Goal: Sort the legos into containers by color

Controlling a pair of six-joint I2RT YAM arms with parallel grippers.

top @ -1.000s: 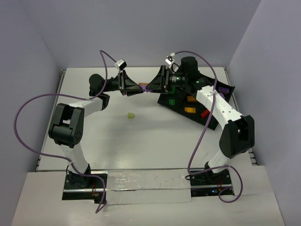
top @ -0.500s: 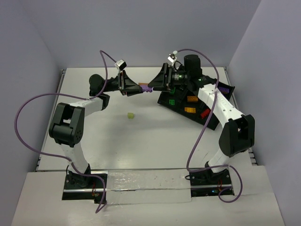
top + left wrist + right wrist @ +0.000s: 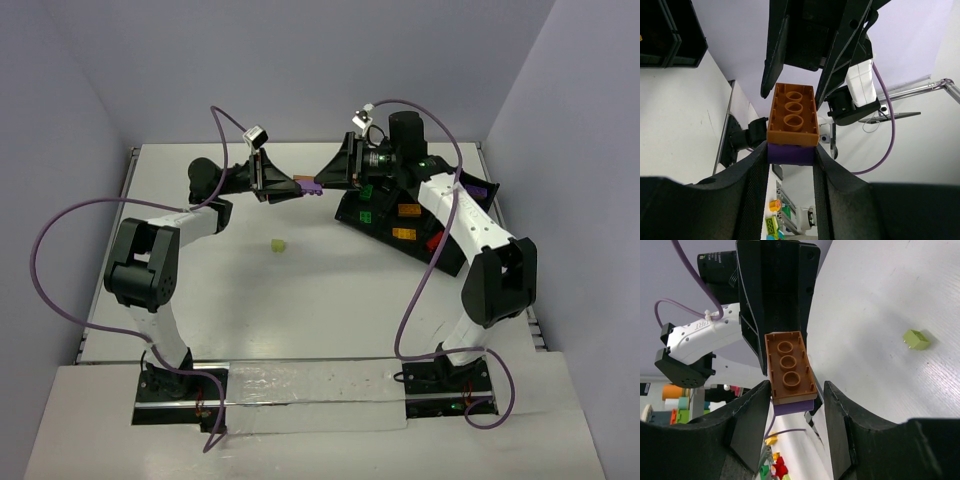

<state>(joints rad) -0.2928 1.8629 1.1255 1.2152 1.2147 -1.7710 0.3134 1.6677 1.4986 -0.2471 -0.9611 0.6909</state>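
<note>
R arm shifted slightly vs 1 s ago; more purple exposed.
Top: orange/purple stack [image 3: 308, 186] airborne betw. L gripper [image 3: 294, 186] & R gripper [image 3: 325, 185], near tray [image 3: 347, 213]; yellow-green lego [image 3: 278, 245] on table [image 3: 250, 300].
L wrist: L fingers [image 3: 752, 185] clamp stack at purple brick [image 3: 790, 154].
R wrist: R fingers [image 3: 752, 425] flank same stack.

Both my arms reach forward and inward, grippers meeting tip to tip.

My left arm [image 3: 150, 262] bends at the elbow and turns right, with its gripper [image 3: 790, 150] level and clamped on one end of a lego cluster [image 3: 792, 114]. My right arm [image 3: 470, 225] runs forward and left, and its gripper [image 3: 797, 390] faces the other. Its fingers [image 3: 751, 425] flank the cluster, but a sliver shows beside one, so I can't tell whether it grips.
</note>
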